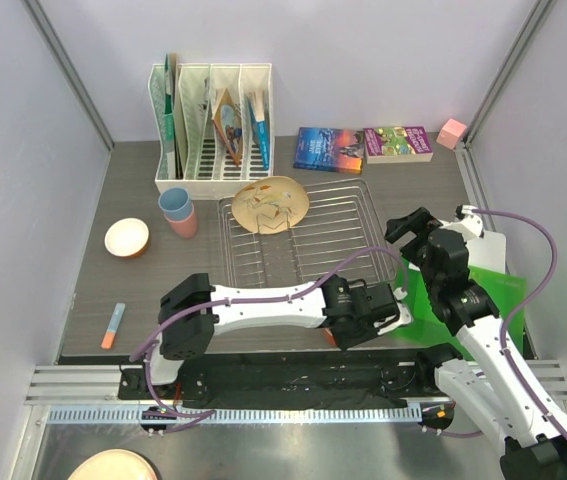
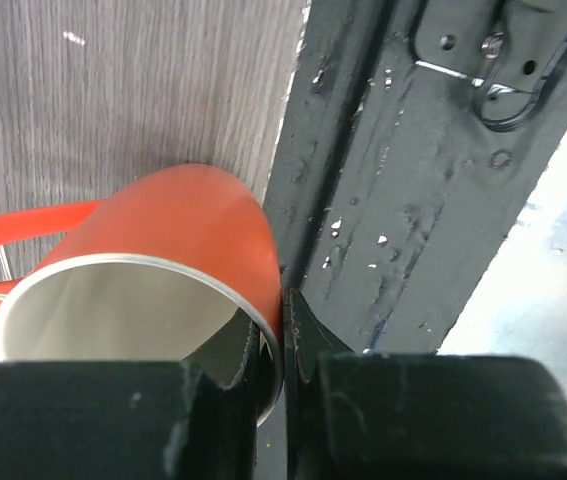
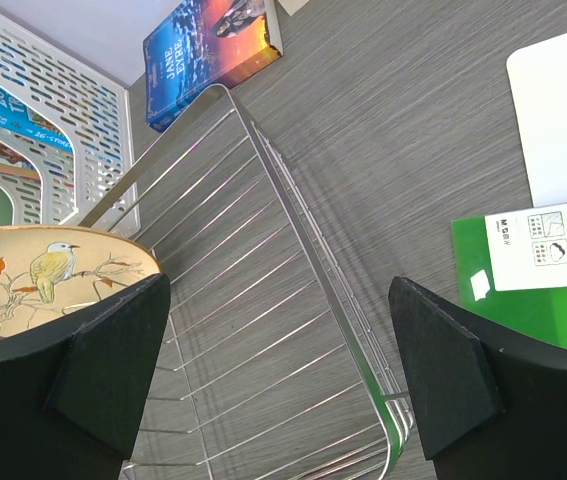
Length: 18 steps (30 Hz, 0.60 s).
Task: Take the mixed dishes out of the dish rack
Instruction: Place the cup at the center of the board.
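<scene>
L gripper [image 2: 285, 330] is clamped on the rim of the orange mug [image 2: 153, 260], one finger inside the white wall and one outside, handle sticking out on the far side from the pinch. The mug sits at the near edge of the table [image 1: 413, 190], just near of the dish rack [image 1: 298, 240] and right beside the black base rail; can't tell if it's resting or lifted. It looks thin-walled w/ a glossy coat, so prob. light and stiff but slick. A rim pinch will likely let it swing, so keep it low and slow; the handle would be the surer hold. R gripper [image 3: 278, 350] hangs w/ jaws wide apart, holding nothing, over the rack's right part. The beige plate [image 1: 270, 203] is in the rack's far-left corner: rigid, smooth, maybe breakable, best taken by its edge. Grey-blue cup [image 1: 174, 203] on pink cup [image 1: 185, 225] and the small cream bowl [image 1: 127, 238] stand on the table left of the rack.
</scene>
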Motion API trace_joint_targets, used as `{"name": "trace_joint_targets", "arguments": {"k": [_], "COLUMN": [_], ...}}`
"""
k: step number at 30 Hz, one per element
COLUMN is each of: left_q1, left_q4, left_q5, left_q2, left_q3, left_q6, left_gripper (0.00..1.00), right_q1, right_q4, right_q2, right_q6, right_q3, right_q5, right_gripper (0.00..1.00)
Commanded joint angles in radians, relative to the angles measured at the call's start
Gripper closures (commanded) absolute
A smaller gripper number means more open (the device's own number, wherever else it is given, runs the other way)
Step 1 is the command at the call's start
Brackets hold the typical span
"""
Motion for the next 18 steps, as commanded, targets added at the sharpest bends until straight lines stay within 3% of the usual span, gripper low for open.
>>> {"name": "trace_joint_targets", "arguments": {"k": [1, 8, 11, 18], "left_q1": [0.01, 0.01, 0.01, 0.01], "left_q4": [-0.008, 0.004, -0.001, -0.037], "left_q5": [-0.107, -0.13, -0.141, -0.196], "left_q2": [-0.011, -0.04, -0.061, -0.143], "left_q3": [0.001, -0.025, -0.025, 0.024], "left_q6": [0.0, -0.023, -0.029, -0.033], "left_gripper": [0.99, 0.66, 0.57, 0.47], "right_q1": [-0.001, -0.003, -0.003, -0.001], "right_q4": [0.018, 0.018, 0.018, 0.018], "right_q2": [-0.013, -0.012, -0.008, -0.005], "right_q6": [-0.021, -0.022, -0.022, -0.025], "right_q3": [0.029, 0.032, 0.035, 0.046], "right_q5": [0.028, 0.033, 0.033, 0.033], "right_gripper": [0.04, 0.04, 0.04, 0.04]}}
